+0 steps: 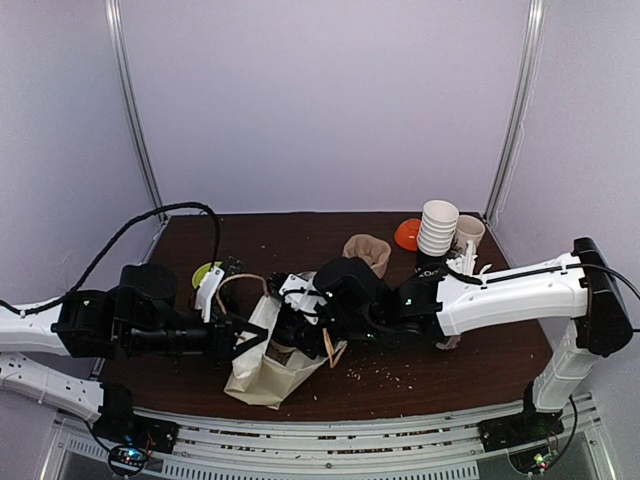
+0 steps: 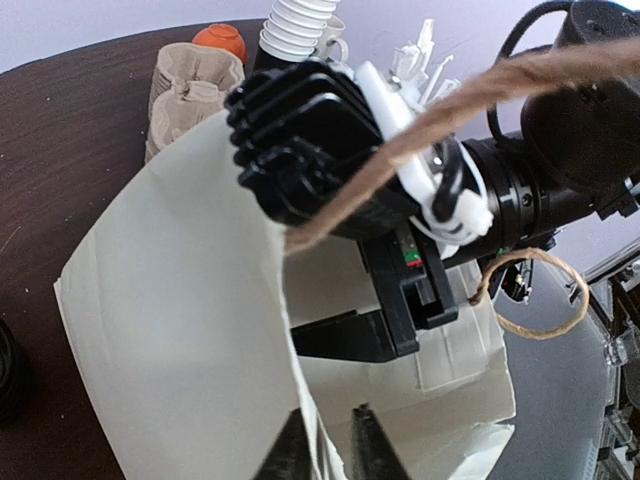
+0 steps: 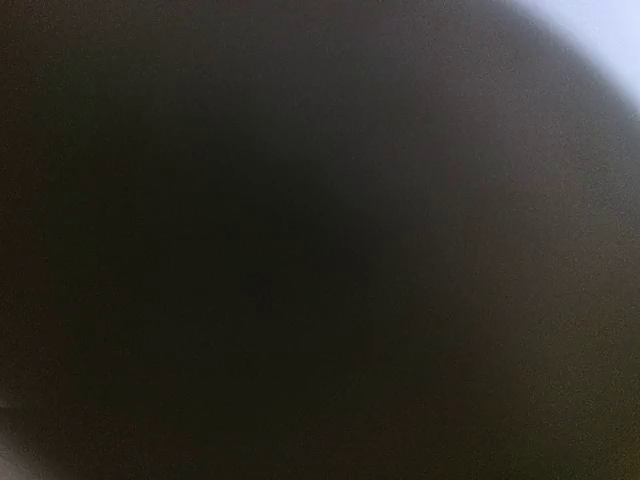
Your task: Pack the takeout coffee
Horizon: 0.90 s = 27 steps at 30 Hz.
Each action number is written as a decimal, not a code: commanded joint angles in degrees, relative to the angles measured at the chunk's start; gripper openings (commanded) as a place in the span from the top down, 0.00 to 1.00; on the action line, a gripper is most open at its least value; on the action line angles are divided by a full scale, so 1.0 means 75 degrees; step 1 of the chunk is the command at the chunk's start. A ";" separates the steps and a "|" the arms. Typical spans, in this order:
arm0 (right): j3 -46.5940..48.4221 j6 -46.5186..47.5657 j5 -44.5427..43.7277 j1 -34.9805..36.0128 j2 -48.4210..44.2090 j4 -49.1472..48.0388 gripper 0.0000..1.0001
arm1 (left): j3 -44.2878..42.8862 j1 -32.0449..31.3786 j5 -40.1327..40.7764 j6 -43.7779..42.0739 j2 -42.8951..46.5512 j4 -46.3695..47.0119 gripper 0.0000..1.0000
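The takeout coffee is mostly hidden under my right gripper. A white paper bag (image 1: 262,375) (image 2: 180,300) with twine handles stands open at the table's front middle. My left gripper (image 1: 245,340) (image 2: 330,445) is at the bag's rim. Its fingers stand slightly apart, with the paper edge lying against the left one. My right gripper (image 1: 298,332) reaches down into the bag's mouth, its black housing (image 2: 320,140) filling the opening. Its fingertips are buried in the bag, and the right wrist view is all dark.
A tall stack of white lidless cups (image 1: 437,228) (image 2: 295,25), an orange lid (image 1: 407,233) and a pulp cup carrier (image 1: 367,250) (image 2: 190,85) sit at the back right. A green object (image 1: 205,273) lies behind the left arm. Crumbs dot the brown table (image 1: 420,375).
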<state>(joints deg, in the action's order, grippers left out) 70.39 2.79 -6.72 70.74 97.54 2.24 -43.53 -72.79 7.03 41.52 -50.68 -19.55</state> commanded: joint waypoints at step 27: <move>0.0837 -0.0782 0.1048 -0.0295 -0.0218 0.1718 0.59 | -0.0622 -0.0002 0.2805 0.0707 0.1659 -0.1735 0.05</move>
<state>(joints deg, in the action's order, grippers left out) 74.98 -0.43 -1.76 69.28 97.65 11.25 -52.45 -72.82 17.17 40.88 -41.71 -32.25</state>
